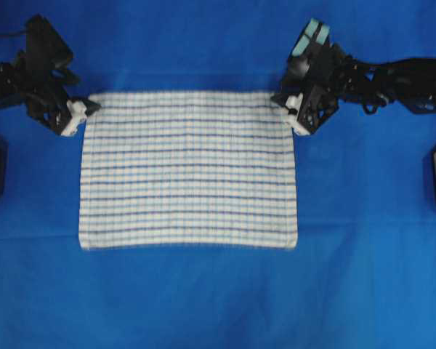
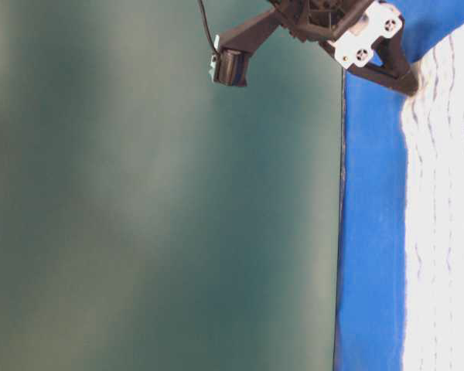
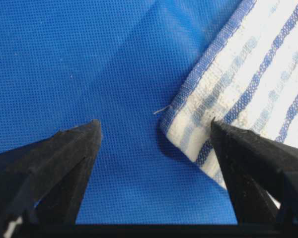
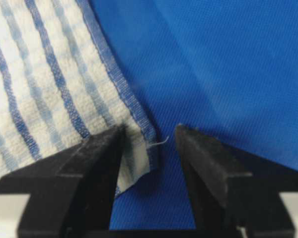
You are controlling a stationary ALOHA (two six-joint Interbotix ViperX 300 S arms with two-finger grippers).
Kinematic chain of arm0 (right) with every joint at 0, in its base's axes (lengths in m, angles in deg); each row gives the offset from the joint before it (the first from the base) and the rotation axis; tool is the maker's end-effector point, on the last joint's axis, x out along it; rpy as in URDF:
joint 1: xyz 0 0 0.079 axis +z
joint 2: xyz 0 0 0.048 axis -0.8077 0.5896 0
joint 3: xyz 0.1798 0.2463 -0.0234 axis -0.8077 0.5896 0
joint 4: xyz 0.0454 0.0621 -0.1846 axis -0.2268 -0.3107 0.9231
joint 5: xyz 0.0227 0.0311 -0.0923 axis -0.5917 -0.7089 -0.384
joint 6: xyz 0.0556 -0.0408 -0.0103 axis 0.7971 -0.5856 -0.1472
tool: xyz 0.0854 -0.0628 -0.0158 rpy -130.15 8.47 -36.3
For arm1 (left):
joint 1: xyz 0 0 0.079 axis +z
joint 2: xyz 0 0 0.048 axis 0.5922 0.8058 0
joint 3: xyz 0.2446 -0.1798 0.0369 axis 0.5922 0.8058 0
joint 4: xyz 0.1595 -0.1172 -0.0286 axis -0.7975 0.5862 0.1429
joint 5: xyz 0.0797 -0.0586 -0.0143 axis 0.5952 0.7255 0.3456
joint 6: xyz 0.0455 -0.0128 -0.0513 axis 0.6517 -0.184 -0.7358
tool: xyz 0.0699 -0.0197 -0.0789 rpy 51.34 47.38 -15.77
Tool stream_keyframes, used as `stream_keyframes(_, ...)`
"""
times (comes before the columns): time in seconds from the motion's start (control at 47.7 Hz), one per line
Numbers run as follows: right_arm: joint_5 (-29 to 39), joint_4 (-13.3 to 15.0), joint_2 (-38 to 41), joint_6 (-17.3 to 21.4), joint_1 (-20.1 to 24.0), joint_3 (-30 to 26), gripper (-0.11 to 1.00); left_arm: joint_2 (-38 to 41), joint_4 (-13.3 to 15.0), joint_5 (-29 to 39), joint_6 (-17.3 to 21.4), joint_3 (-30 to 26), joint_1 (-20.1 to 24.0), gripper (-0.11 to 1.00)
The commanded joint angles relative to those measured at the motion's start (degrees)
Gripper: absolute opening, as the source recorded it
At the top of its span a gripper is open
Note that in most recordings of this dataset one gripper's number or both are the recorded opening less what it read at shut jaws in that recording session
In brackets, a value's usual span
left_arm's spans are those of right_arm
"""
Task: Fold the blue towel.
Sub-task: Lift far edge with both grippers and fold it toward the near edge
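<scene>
Overhead: blue towel (image 1: 188, 169) lies flat on the blue-covered bench (image 1: 363, 276); left gripper (image 1: 87, 110) at its far-left corner, right gripper (image 1: 282, 100) at its far-right corner; left wrist: fingers (image 3: 64, 153) spread, corner between them; right wrist: fingers (image 4: 97, 163) apart, straddling the corner, not pinching.

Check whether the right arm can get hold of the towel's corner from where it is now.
Probably yes: the right gripper is open, its fingers straddling the blue towel corner, nothing between.
</scene>
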Motion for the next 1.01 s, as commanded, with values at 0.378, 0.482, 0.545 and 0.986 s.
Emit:
stream_keyframes(0.378,0.9,0.4,-0.3,-0.2,0.6,-0.7,0.04,2.1,-0.3,2.8,1.3,-2.4,-4.5,0.03)
stream_keyframes(0.482,0.9,0.4,-0.5,-0.2,0.6,-0.8,0.04,1.5,-0.3,4.6,1.6,-2.8,-4.6,0.03)
stream_keyframes(0.545,1.0,0.4,-1.1,-0.1,0.5,-0.8,0.04,0.7,-0.3,6.1,1.6,-3.3,-4.5,0.03)
stream_keyframes(0.986,1.2,0.4,-7.1,-0.1,-0.2,-0.4,0.04,-6.8,-0.3,12.0,5.0,-6.5,-4.2,0.03)
